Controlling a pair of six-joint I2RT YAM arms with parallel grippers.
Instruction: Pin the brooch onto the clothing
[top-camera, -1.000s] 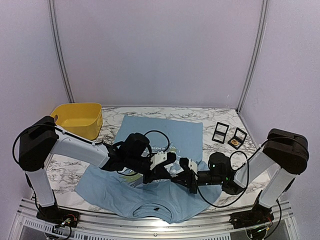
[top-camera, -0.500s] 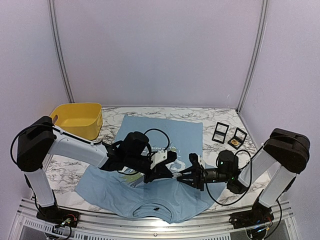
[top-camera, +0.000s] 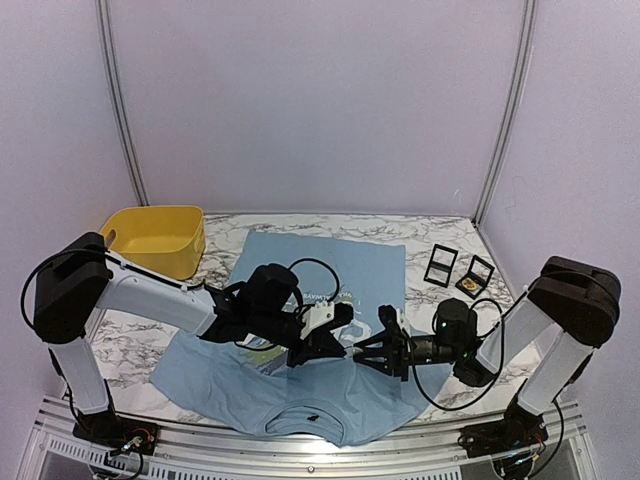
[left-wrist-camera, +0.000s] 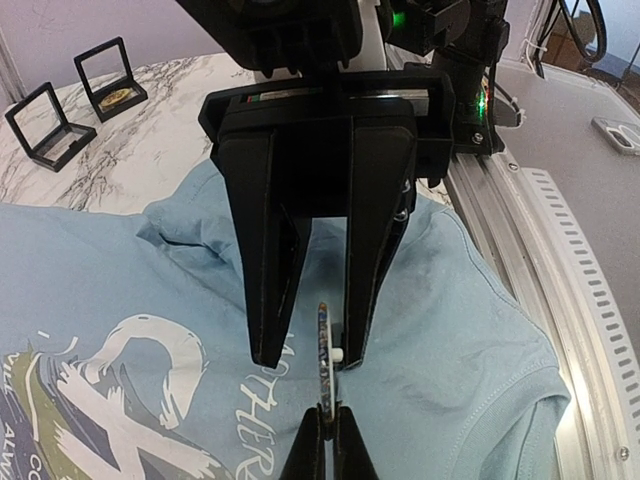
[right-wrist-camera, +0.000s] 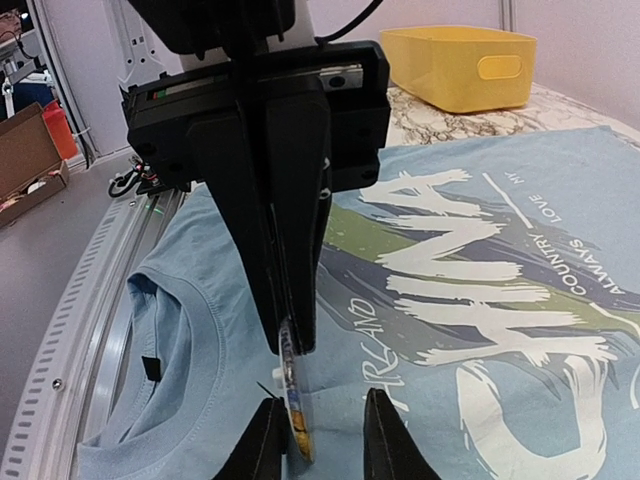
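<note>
The light blue T-shirt lies flat on the marble table, its white "CHINA" print facing up. The brooch is a thin disc seen edge-on, held just above the shirt's chest. My left gripper is shut on the brooch's lower edge. My right gripper faces it from the right and stands open around the brooch, whose back rests against one finger, with a clear gap to the other. From above, the two grippers meet tip to tip, left gripper and right gripper.
A yellow bin stands at the back left. Two small black display cases stand at the back right, one holding a gold piece. The table's metal front rail runs close beside the shirt's collar.
My right gripper has opened its jaws off the brooch and its wrist has drawn back to the right. The left gripper stays shut on the brooch in the same place.
</note>
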